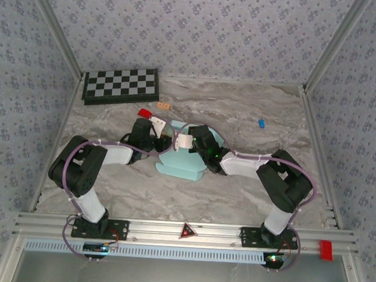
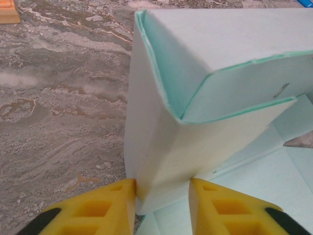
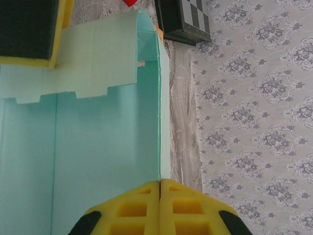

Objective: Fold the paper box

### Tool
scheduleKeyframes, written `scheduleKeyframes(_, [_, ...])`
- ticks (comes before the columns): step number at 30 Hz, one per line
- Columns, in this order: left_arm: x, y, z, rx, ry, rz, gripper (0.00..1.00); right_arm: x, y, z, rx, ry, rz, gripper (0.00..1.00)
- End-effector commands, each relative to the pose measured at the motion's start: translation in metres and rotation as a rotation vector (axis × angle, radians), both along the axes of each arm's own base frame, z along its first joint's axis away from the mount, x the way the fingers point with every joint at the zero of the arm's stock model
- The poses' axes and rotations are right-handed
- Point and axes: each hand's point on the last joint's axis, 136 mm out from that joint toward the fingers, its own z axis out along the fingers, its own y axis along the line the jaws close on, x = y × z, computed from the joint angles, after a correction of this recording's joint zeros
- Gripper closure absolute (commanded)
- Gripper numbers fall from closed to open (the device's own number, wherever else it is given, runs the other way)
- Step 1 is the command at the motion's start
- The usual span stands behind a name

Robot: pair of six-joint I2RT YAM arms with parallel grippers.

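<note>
Roughly midway, by the look of it. On the left, left gripper (image 2: 161, 208) part open around a raised corner of the paper box (image 2: 195, 98), with yellow fingers on both sides of the card. Box near the middle of the table (image 1: 172, 197), slightly toward its far edge, base panel flat, some walls stood up, a notched flap leaning inward and not tucked. On the right, right gripper (image 3: 160, 193) pinched tight on the thin edge of an upright wall. Probably left to do: remaining walls raised, flaps locked. Thin, matte, pale cyan card, crisp at the creases, deeper teal along the cut edges.
</note>
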Motion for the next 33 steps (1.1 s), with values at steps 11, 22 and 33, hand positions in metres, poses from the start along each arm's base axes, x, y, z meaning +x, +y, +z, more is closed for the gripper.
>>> scheduleKeyframes(11, [0.028, -0.001, 0.018, -0.024, -0.088, 0.063, 0.61, -0.014, 0.007, -0.025, -0.046, 0.067, 0.053, 1.0])
scheduleKeyframes(22, [0.04, -0.008, 0.025, -0.03, -0.123, 0.01, 0.57, -0.016, 0.011, -0.03, -0.053, 0.11, 0.077, 1.0])
scheduleKeyframes(33, [0.04, -0.009, 0.011, -0.032, -0.077, 0.004, 0.7, -0.01, 0.011, -0.026, -0.044, 0.107, 0.062, 1.0])
